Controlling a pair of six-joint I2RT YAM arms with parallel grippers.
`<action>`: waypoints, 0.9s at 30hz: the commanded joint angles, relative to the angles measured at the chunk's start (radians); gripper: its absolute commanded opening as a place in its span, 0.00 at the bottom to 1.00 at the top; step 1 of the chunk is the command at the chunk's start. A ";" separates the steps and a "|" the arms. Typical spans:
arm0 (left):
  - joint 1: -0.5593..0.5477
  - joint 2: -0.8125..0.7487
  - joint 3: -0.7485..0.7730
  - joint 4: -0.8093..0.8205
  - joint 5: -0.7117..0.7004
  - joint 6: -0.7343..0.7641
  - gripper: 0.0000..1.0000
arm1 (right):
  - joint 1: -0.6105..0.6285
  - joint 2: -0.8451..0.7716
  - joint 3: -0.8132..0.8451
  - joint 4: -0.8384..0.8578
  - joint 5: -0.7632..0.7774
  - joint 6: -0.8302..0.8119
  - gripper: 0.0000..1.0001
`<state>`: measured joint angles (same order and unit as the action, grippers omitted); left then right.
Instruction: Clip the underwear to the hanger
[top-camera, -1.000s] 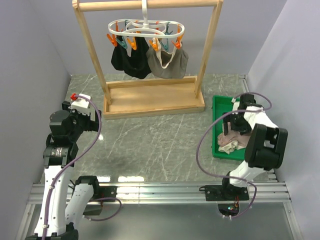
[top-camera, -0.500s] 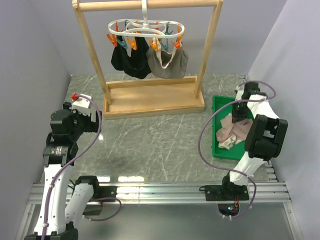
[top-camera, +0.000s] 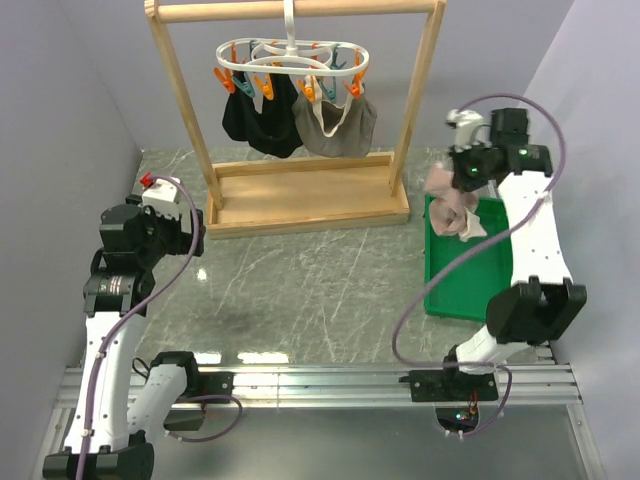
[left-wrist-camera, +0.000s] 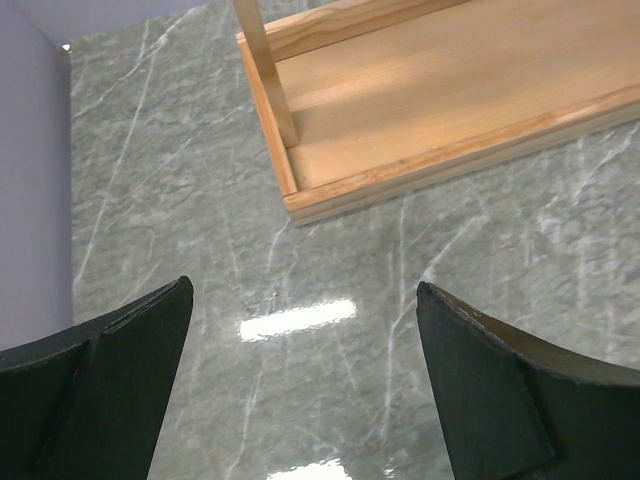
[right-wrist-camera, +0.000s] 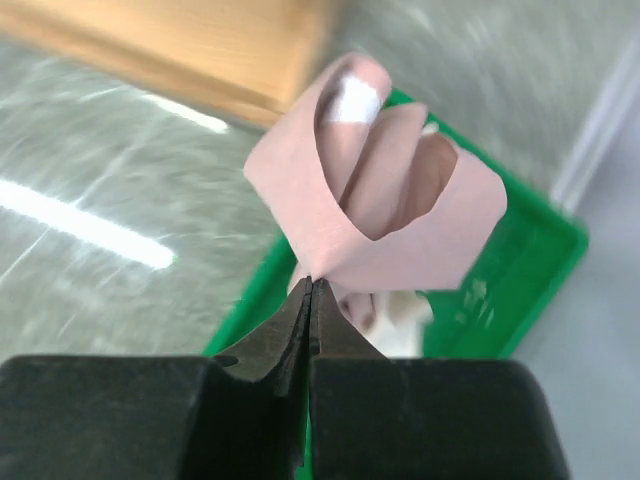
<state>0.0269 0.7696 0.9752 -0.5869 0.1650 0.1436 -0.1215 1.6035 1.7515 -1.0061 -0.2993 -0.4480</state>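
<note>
The underwear (top-camera: 452, 205) hangs bunched from the right tool (top-camera: 462, 172), raised over the far end of the green tray (top-camera: 465, 290) at the right edge of the tabletop (top-camera: 320, 270). In the wrist view that tool (right-wrist-camera: 312, 285) is clenched hard on a pinch of the pink fabric (right-wrist-camera: 380, 210), its jaws pressed together with the cloth looping up from the tips. So the pick-up looks done, and the main part is not: the underwear is well apart from the hanger (top-camera: 292, 62), which hangs by its hook from the top bar of the wooden rack (top-camera: 310, 195) at the far edge. No peg holds it yet. What is left, by my reckoning, is to carry it to the hanger, spread an edge and get it into a peg. A black garment (top-camera: 258, 120) and a grey one (top-camera: 338, 125) are already clipped there side by side; which pegs are free is too small to tell. As for the tray, the top view shows bare green floor along its near part. The wrist view shows a pale and pink fold low behind the jaws, but whether that is the underwear's own hanging end or something lying in the tray I cannot tell. The left tool (left-wrist-camera: 302, 290) is released, jaws wide with nothing between them, over the tabletop near the rack's left base corner.
</note>
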 joint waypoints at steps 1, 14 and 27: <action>0.004 0.037 0.083 -0.016 0.051 -0.058 0.99 | 0.203 -0.160 0.014 -0.074 -0.029 -0.159 0.00; 0.005 0.117 0.163 -0.132 0.309 0.017 0.99 | 0.823 -0.364 -0.662 0.156 0.134 -0.106 0.86; -0.125 0.275 -0.022 0.037 0.480 0.052 0.91 | 0.574 -0.242 -0.664 0.256 0.051 0.149 0.72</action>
<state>-0.0261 1.0264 1.0164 -0.6861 0.6300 0.2607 0.4900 1.3087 1.0367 -0.8017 -0.2005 -0.3889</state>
